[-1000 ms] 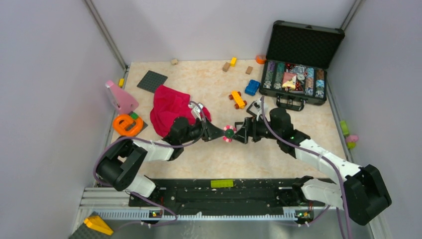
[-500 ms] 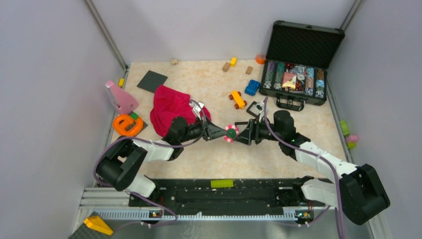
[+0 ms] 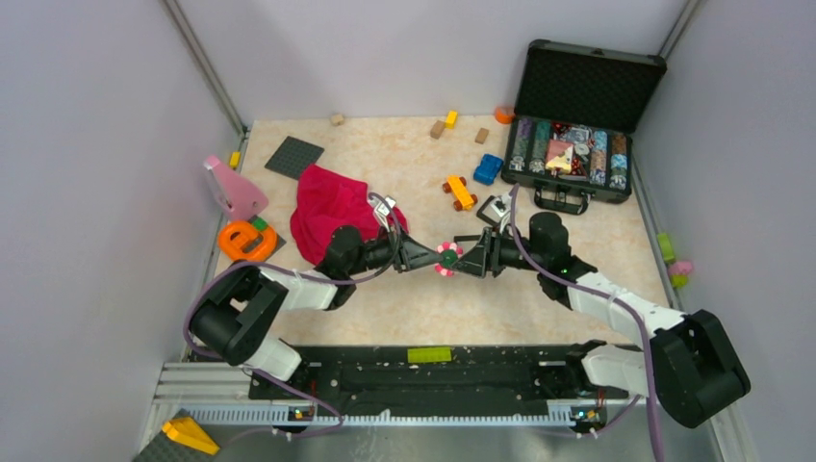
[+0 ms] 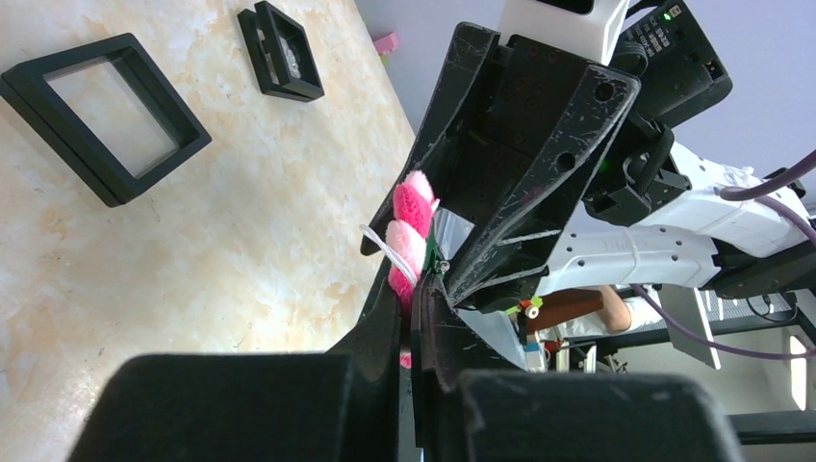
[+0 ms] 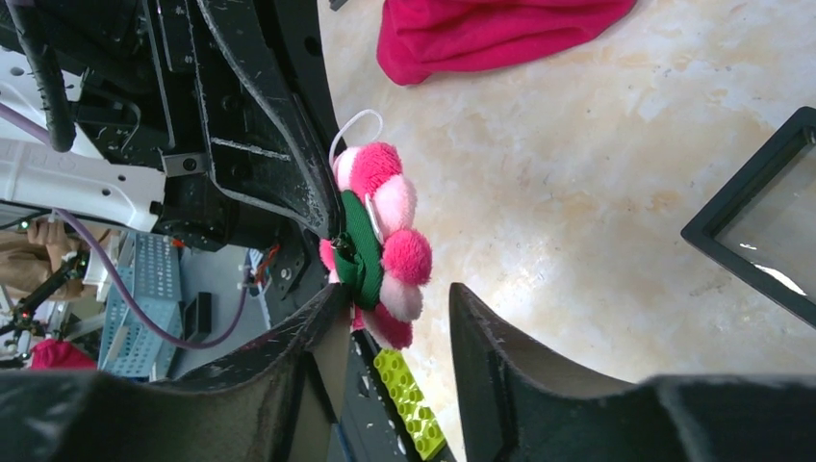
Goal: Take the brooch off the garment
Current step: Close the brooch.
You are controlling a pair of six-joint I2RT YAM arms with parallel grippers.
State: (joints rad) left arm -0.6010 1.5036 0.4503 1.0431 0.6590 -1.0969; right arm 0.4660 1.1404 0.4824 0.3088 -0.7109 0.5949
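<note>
**Lead:** What sat on the bench [image 3: 404,164] when you looked?

**Me:** The biggest thing was the black case [image 3: 587,87], lid up, at the far right corner. Next came the garment [image 3: 332,207], a crumpled red heap left of the middle. My left tool [image 3: 433,258] and my right tool [image 3: 456,258] met tip to tip over the middle of the bench, just right of that heap.

**Lead:** And the loose pieces?

**Me:** I saw a grey plate [image 3: 293,156] near the far left corner and an orange ring toy [image 3: 247,241] against the left edge. A blue car [image 3: 488,169] and an orange car [image 3: 460,192] lay between the garment and the case.

**Lead:** Where was the brooch?

**Me:** The brooch [image 5: 380,245] was off the garment and apart from it, held between the two tools over the middle of the bench. My left tool was pinched fully together on its edge, so that one had it. My right tool stood partly open, one finger on each side of the pink-and-white petals. One finger [image 5: 318,327] sat right against the green backing. The other [image 5: 500,337] stood clear, with bench showing in the gap. A thin white loop [image 5: 351,120] stuck out past the petals.
</note>
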